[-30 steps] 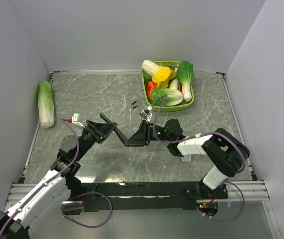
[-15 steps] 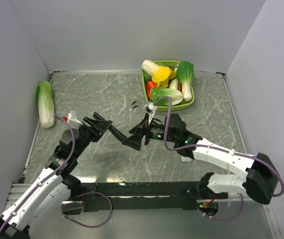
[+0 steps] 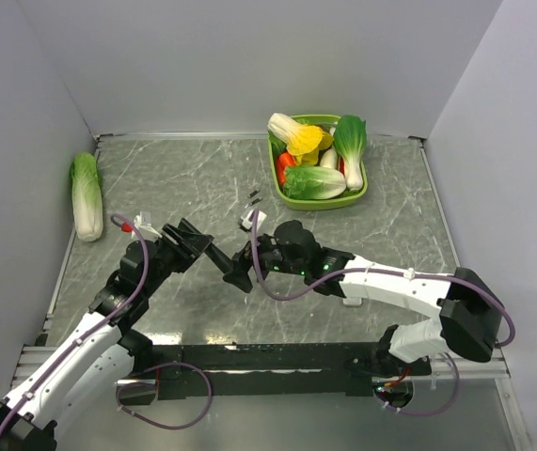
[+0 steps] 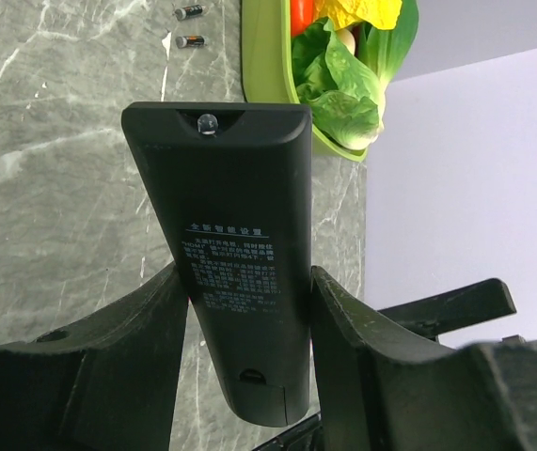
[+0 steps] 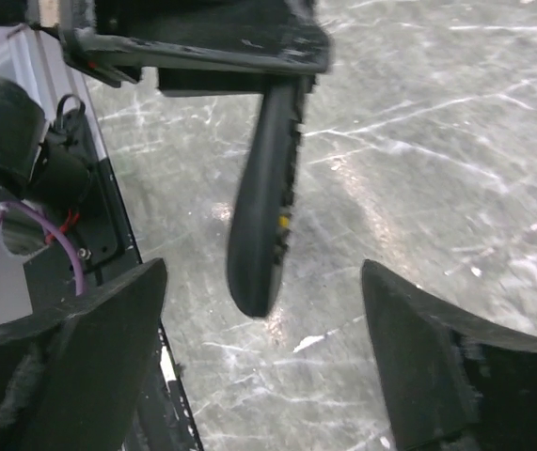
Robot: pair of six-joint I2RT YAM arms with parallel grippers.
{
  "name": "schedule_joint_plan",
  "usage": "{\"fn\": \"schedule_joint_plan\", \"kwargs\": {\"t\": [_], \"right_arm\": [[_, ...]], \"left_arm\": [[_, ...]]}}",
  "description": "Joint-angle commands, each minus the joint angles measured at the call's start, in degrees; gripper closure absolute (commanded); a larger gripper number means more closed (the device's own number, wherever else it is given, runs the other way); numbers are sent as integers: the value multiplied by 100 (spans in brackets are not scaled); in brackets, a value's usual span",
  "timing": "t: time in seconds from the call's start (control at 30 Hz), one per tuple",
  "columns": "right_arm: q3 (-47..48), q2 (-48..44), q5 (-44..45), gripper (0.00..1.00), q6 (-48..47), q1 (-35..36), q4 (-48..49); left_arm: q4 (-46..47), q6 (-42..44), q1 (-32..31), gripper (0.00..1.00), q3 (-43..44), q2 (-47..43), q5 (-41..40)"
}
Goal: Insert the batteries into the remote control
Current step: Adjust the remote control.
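My left gripper (image 3: 193, 248) is shut on the remote control (image 3: 223, 265), a slim black bar held above the table with its far end pointing right. In the left wrist view the remote control (image 4: 240, 216) shows its printed back, clamped between both fingers of the left gripper (image 4: 249, 277). My right gripper (image 3: 246, 267) stands wide open at the remote's free end. Seen from the right wrist, the remote control (image 5: 263, 207) hangs edge-on just beyond the right gripper (image 5: 260, 282), touching neither finger. The batteries are in view.
A green basket (image 3: 363, 193) of toy vegetables stands at the back right, its rim (image 4: 260, 66) close ahead of the remote. Two tiny dark bits (image 3: 253, 196) lie left of it. A cabbage (image 3: 86, 194) lies by the left wall.
The right arm has turned its gripper, and its jaws have opened wide off the remote's end. The left gripper keeps its hold, and the remote's far end has dropped lower and left.
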Motion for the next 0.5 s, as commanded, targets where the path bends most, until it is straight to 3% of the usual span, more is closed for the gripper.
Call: {"fn": "schedule_joint_plan", "kwargs": {"t": [0.0,0.27,0.37,0.4,0.47], "right_arm": [[478,315,150,14,-264,187,167],[699,799,255,30,-282,275,202],[725,861,273,48,-264,275,211],[716,852,273,58,-247,275,193],[716,826,247,70,-229,275,132]], "left_arm": [[148,96,-38,98,295,-4,-106],[113,114,-38,99,357,-4,-62],[95,131,-38,99,374,-22,-53],[104,157,-38,97,374,-48,-53],[130,228,-38,83,357,-83,-36]]}}
